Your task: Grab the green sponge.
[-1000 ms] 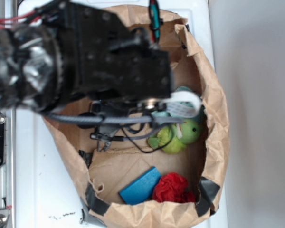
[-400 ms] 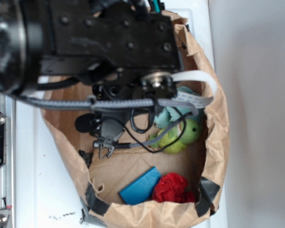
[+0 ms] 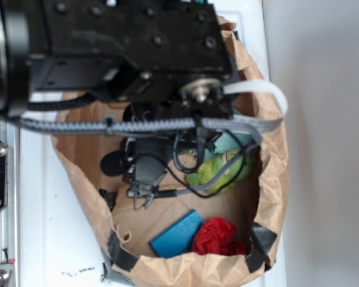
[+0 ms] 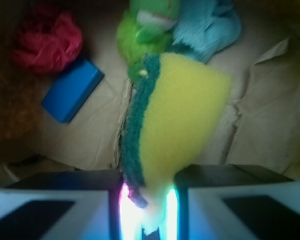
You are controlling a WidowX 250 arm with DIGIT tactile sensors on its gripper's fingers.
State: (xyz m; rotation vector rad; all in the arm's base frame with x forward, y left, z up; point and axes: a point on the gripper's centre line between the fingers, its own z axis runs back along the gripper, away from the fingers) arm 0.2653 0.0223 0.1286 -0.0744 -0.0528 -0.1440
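Gripper (image 4: 146, 197) jaws pinch the yellow-foam, dark-green-faced wedge sponge (image 4: 175, 120) at its near tip; long axis runs far from jaws.

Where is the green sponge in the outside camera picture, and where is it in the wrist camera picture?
Exterior: the green sponge cannot be made out; the arm hides that part of the paper bag.
Wrist: the green sponge fills the middle, its narrow end pinched in the gripper at the bottom edge.
Shared landmark: the blue block beside the red scrunchy thing, bottom middle in the exterior view, upper left in the wrist view.
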